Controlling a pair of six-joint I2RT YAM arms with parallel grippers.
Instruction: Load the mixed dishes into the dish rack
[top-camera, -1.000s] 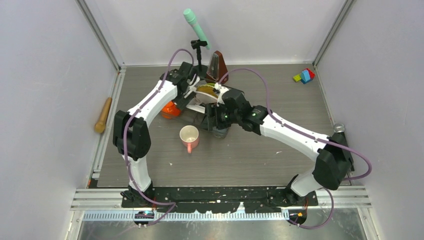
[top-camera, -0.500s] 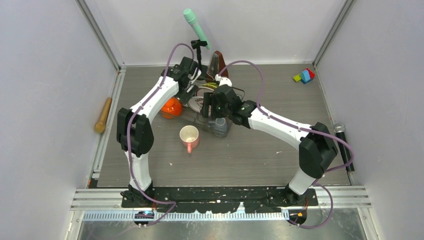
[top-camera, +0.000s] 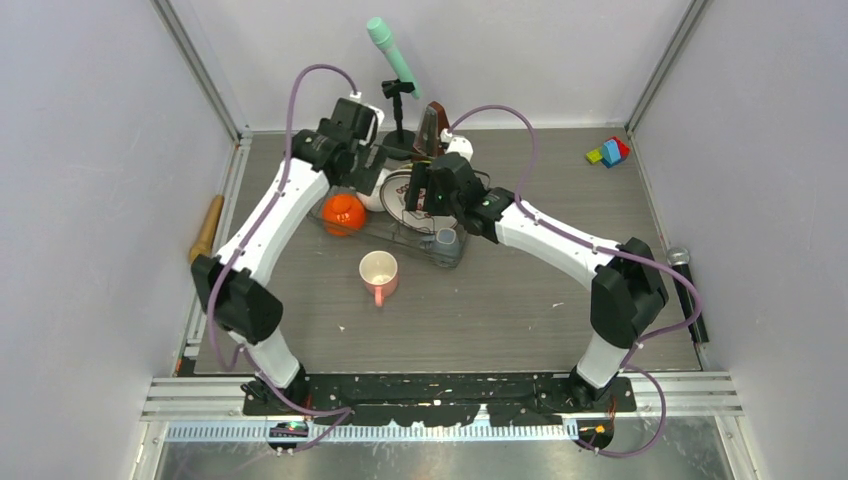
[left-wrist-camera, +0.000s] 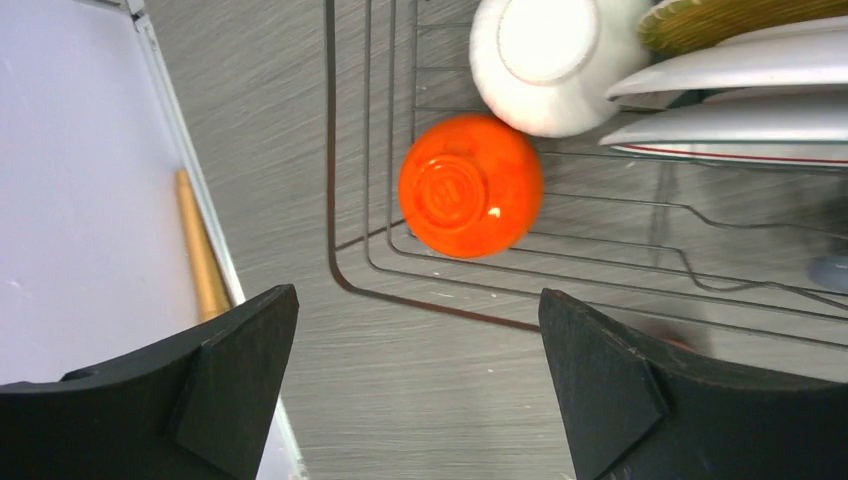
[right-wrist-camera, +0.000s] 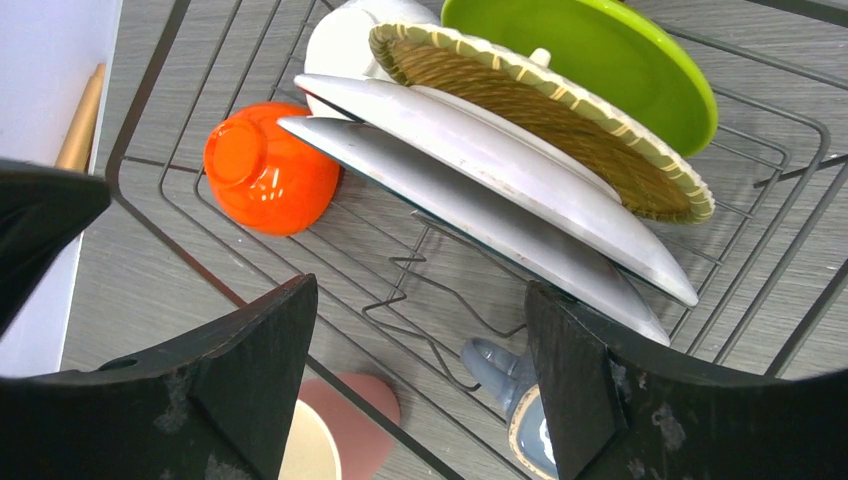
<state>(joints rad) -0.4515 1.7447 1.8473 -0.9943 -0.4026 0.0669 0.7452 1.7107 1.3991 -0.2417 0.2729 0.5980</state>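
Note:
The dish rack (top-camera: 405, 232) holds a lime-green plate (right-wrist-camera: 590, 55), a tan plate (right-wrist-camera: 540, 110) and two white plates (right-wrist-camera: 480, 150) on edge. A white bowl (left-wrist-camera: 550, 55) and an orange-red bowl (top-camera: 342, 212) lie in its left end, and the small grey-blue mug (top-camera: 446, 245) is in its near right corner. The pink mug (top-camera: 379, 273) stands on the table just in front of the rack. My left gripper (top-camera: 352, 165) is open and empty above the rack's left end. My right gripper (top-camera: 425, 190) is open and empty above the plates, with the grey-blue mug (right-wrist-camera: 520, 395) below its right finger.
A wooden rolling pin (top-camera: 207, 230) lies along the left wall. A microphone on a stand (top-camera: 392, 60) and a brown metronome (top-camera: 432, 130) stand behind the rack. Toy blocks (top-camera: 608, 152) sit at the back right. A second microphone (top-camera: 685, 290) lies by the right wall.
My right gripper has drawn back from the grey-blue mug toward the far side, and the mug stays in the rack. My left gripper has lifted away toward the back left.

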